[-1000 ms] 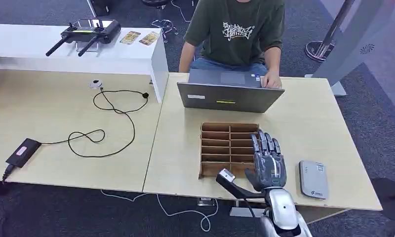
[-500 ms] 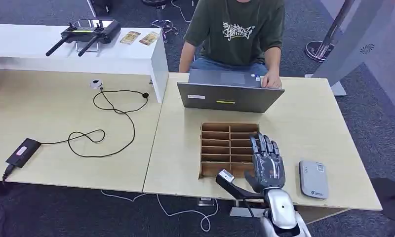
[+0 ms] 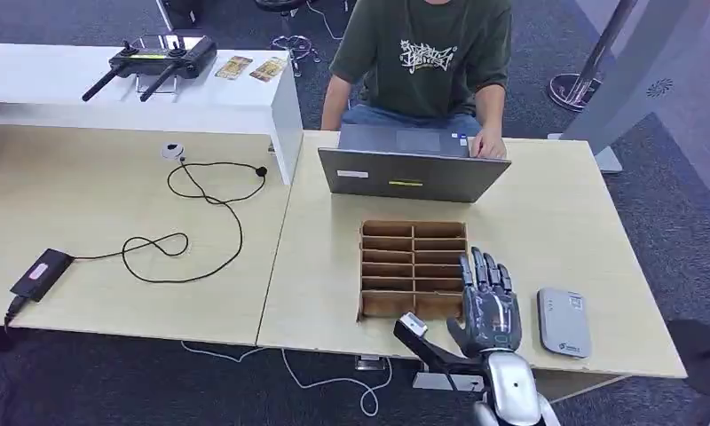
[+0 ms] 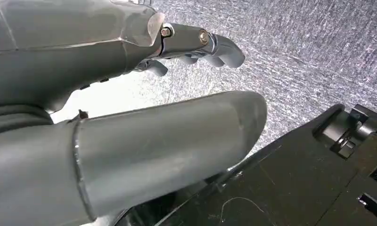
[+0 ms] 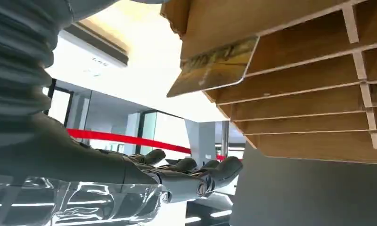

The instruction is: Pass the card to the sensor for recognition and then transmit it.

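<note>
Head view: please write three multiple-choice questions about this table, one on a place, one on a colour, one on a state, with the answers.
1. Where is the grey reader?
A. To the right of the wooden rack
B. On the white shelf
C. On the laptop

2. What colour is the person's shirt?
A. White
B. Dark green
C. Red

3. How is the right hand?
A. Holding a card
B. Fingers spread, holding nothing
C. Pressing the laptop

Answers: 1 A, the reader lies beyond the hand from the rack; 2 B, the shirt is dark green with pale print; 3 B, nothing is between the fingers.
</note>
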Controlling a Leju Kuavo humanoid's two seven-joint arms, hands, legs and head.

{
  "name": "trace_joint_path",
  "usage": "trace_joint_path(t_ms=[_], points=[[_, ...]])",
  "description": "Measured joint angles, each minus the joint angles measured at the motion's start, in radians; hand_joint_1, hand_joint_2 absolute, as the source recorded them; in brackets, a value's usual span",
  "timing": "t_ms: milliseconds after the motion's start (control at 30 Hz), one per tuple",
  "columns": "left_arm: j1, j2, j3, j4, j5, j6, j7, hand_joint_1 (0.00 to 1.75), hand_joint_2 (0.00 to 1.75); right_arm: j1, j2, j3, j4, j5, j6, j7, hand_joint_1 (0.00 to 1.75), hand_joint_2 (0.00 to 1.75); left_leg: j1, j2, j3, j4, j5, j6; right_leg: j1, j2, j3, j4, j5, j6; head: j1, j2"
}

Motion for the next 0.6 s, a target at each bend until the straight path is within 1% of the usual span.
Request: trace_joint_path(t_ms=[167, 367, 600], points=[[0.000, 0.000, 0.000, 0.000, 0.000, -0.001, 0.001, 0.00, 0.00, 0.003, -0.001, 0.000, -0.011, 0.000, 0.000, -0.002, 0.00, 1.75, 0.000, 0.000, 0.000, 0.000, 0.000, 0.000, 0.000, 0.000, 0.000, 0.000, 0.000, 0.000, 0.000, 0.000], [0.000, 0.000, 0.000, 0.000, -0.006, -0.006, 0.001, 0.00, 0.00, 0.002, -0.001, 0.000, -0.008, 0.000, 0.004, -0.021, 0.00, 1.75, 0.000, 0.000, 0.000, 0.000, 0.000, 0.000, 0.000, 0.000, 0.000, 0.000, 0.000, 0.000, 0.000, 0.000], [-0.001, -0.001, 0.000, 0.000, -0.006, -0.011, 0.002, 0.00, 0.00, -0.018, 0.002, 0.009, 0.032, -0.001, 0.002, -0.045, 0.00, 1.75, 0.000, 0.000, 0.000, 0.000, 0.000, 0.000, 0.000, 0.000, 0.000, 0.000, 0.000, 0.000, 0.000, 0.000]])
